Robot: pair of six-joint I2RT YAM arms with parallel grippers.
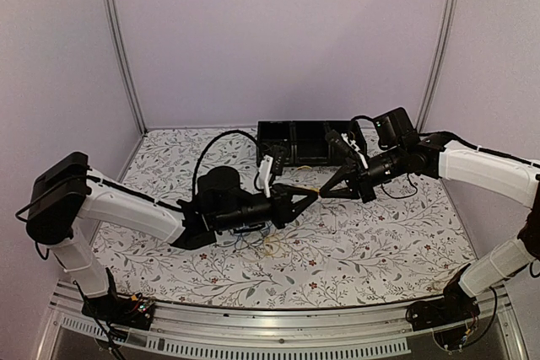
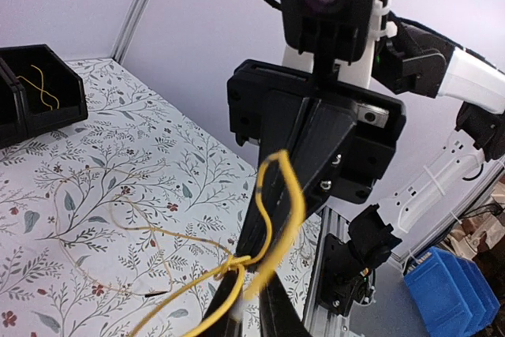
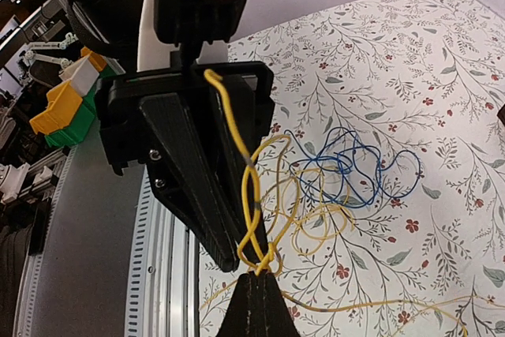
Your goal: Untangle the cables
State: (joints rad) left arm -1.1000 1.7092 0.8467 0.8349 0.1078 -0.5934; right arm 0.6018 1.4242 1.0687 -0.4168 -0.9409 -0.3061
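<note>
Right tool (image 1: 326, 192): clamped on yellow cable (image 3: 233, 125), raised above surface (image 1: 380, 250)
Left tool (image 1: 307, 198): tip-to-tip with right tool; whether closed, cannot tell
Blue cable (image 3: 339, 170): coiled on surface

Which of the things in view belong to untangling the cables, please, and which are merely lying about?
Job in hand: yellow cable, looped between left pincer and right pincer; blue cable, tangled on the cloth.
Lying about: black bin at the far edge; blue crates beyond the cloth; yellow and green crates, also beyond it.
</note>
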